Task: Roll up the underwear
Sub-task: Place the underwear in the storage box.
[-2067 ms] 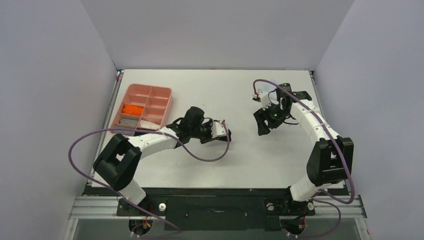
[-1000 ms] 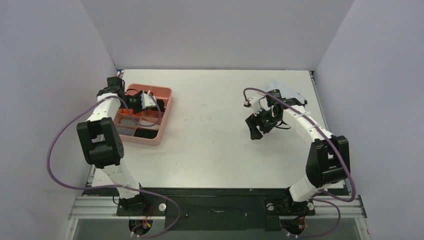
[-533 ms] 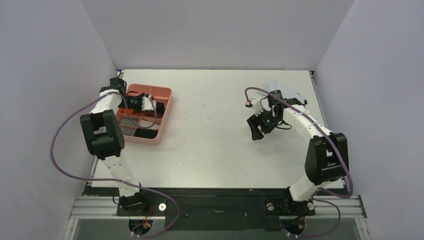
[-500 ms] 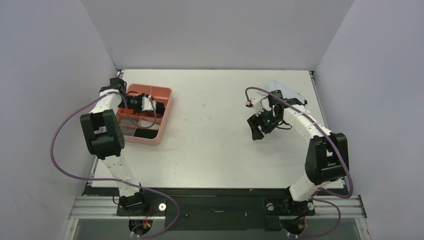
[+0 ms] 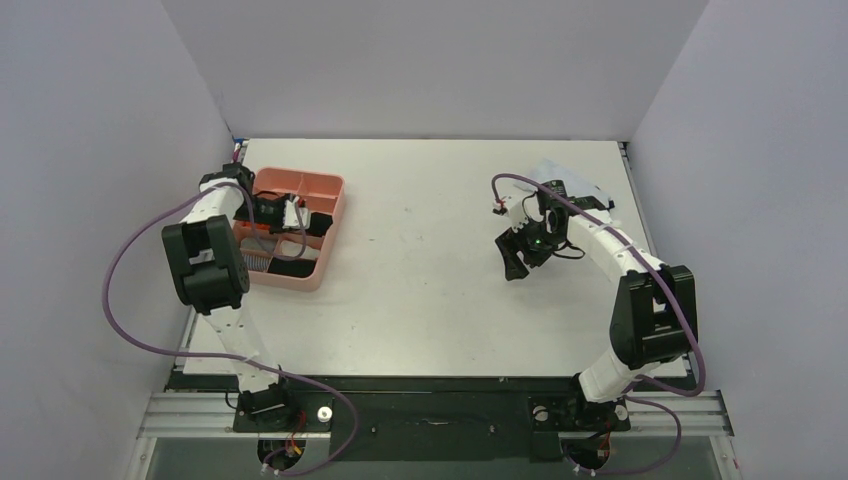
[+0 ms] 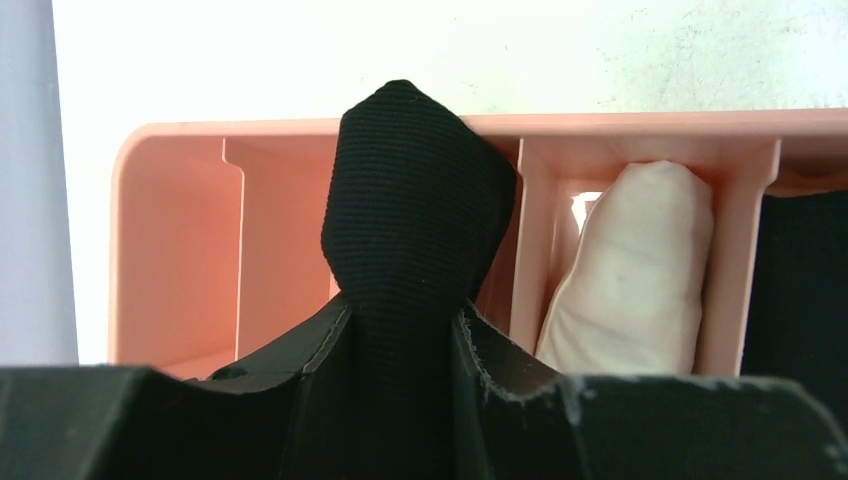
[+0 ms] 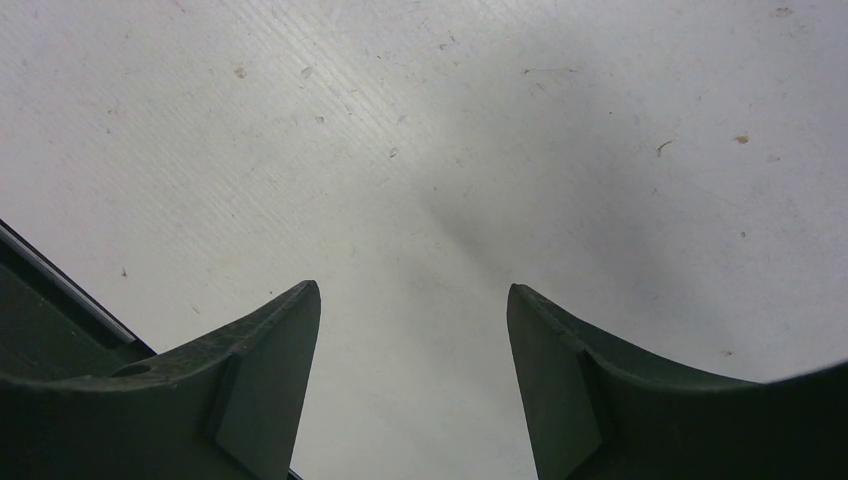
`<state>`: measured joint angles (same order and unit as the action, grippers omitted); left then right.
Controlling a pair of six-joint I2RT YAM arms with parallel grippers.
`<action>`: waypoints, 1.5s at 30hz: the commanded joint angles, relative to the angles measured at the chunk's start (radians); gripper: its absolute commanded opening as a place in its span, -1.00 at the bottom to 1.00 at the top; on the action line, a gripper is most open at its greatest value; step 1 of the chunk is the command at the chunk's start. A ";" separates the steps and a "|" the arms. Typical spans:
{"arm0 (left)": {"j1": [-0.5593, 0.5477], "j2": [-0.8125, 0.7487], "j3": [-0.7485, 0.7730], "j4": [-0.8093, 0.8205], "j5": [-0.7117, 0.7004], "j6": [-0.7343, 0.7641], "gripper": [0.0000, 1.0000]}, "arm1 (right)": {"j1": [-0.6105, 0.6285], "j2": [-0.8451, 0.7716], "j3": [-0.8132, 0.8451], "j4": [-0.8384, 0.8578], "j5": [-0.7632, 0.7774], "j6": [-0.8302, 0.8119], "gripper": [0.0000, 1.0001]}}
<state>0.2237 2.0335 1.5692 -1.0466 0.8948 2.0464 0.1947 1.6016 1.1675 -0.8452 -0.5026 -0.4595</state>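
Black underwear roll between left fingers

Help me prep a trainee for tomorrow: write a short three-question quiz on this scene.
1. True or false: the right pincer holds cloth.
2. What does the left pincer grip? A) an orange roll B) the black underwear C) nothing
3. Fill in: the gripped garment is held above the pink ____.
Key: 1 false, its jaws stand open above the table; 2 B; 3 tray.
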 commanded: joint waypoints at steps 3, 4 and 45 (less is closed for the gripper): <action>-0.005 0.037 0.065 -0.120 0.071 0.050 -1.00 | -0.008 0.018 -0.002 0.021 -0.014 -0.005 0.29; -0.006 0.042 0.069 -0.123 0.066 0.052 -1.00 | -0.008 0.019 -0.002 0.022 -0.013 -0.005 0.29; -0.002 0.096 0.187 -0.202 -0.055 0.009 0.20 | -0.011 0.034 -0.002 0.021 0.001 -0.004 0.29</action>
<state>0.2176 2.1258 1.7168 -1.1862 0.8600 2.0575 0.1902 1.6329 1.1660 -0.8448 -0.5018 -0.4591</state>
